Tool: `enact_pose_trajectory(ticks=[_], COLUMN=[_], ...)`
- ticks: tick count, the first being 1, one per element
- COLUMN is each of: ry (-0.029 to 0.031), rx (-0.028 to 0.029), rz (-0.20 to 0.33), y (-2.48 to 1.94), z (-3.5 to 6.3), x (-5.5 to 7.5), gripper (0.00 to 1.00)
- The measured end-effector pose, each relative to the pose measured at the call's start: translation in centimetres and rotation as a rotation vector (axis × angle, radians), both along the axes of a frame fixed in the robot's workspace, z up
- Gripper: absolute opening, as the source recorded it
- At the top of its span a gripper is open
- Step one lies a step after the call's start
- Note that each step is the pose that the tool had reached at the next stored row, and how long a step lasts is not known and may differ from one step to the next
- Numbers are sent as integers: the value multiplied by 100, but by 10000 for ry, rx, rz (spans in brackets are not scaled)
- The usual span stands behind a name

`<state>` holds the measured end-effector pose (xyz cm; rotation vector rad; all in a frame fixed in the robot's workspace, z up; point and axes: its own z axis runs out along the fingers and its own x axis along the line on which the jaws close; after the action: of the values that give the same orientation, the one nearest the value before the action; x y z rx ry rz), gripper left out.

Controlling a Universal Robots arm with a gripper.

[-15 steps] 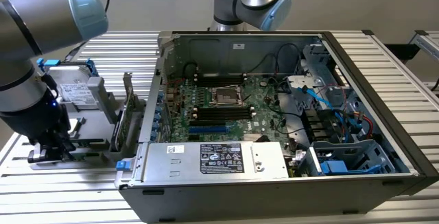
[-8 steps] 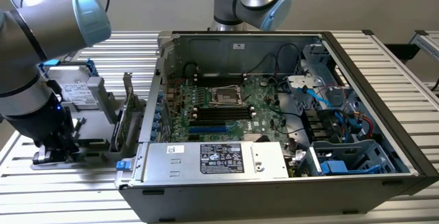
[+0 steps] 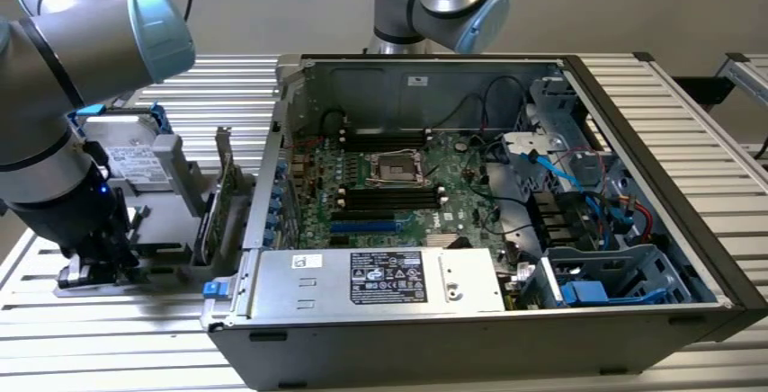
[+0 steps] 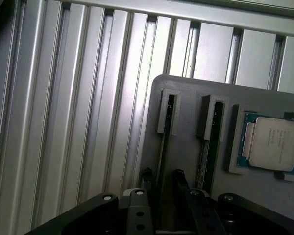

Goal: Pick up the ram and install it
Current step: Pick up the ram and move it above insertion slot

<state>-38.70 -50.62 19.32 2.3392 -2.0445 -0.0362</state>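
The gripper (image 4: 162, 176) is hovering, jaws open, astride the ram (image 4: 162, 147), which is standing edge-on in a slot of the gray holder (image 4: 186, 93). A clean grasp is probably depending on squaring the jaws to its faces.

Soft even light; pale glare along the slatted table (image 4: 122, 98); shadow inside the computer case (image 3: 397, 77)

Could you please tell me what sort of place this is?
Probably a robotics lab or test bench for computer assembly: an opened desktop computer case lies on a slatted aluminium table, a grey fixture holds a processor chip, and a robot arm is beside the case.
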Motion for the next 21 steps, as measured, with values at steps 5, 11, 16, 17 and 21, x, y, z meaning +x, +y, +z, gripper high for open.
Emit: enact_pose_trajectory(ticks=[5, 11, 16, 17, 21], ry=[-1, -1, 0, 0, -1], rx=[2, 0, -8, -8, -8], rz=[0, 1, 1, 1, -1], y=[0, 0, 0, 0, 0], z=[0, 0, 0, 0, 3], x=[0, 0, 0, 0, 3], gripper=[16, 15, 15, 15, 15])
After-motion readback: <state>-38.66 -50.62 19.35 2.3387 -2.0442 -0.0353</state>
